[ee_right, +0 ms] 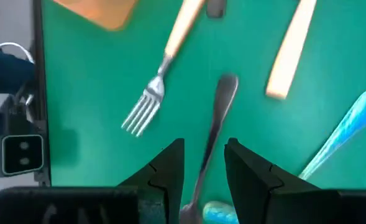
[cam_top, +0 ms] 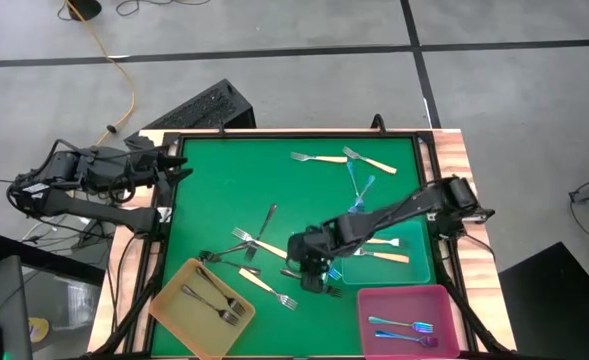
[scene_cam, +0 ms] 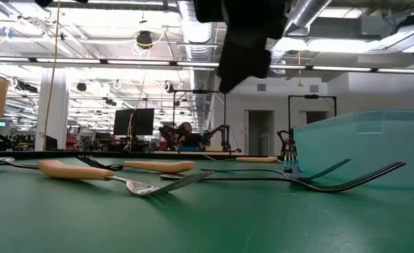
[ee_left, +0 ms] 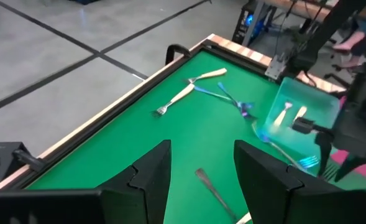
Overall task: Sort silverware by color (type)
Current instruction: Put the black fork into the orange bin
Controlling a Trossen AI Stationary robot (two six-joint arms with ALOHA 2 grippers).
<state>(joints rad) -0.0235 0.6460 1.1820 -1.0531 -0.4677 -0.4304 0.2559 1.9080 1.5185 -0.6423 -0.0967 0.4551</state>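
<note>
High view: right gripper [cam_top: 317, 277] low over forks [cam_top: 257, 262].

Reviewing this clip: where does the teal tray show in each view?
High view: teal tray at lower right, partly under the right arm.
Low view: right side.
Left wrist view: across the mat, holding cream-handled forks.
Right wrist view: not in it.
Shared landmark: the green mat.

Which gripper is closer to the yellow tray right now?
Right. The right gripper hangs over the forks just beside the yellow tray; the left gripper waits at the mat's far left corner, well away from it.
</note>
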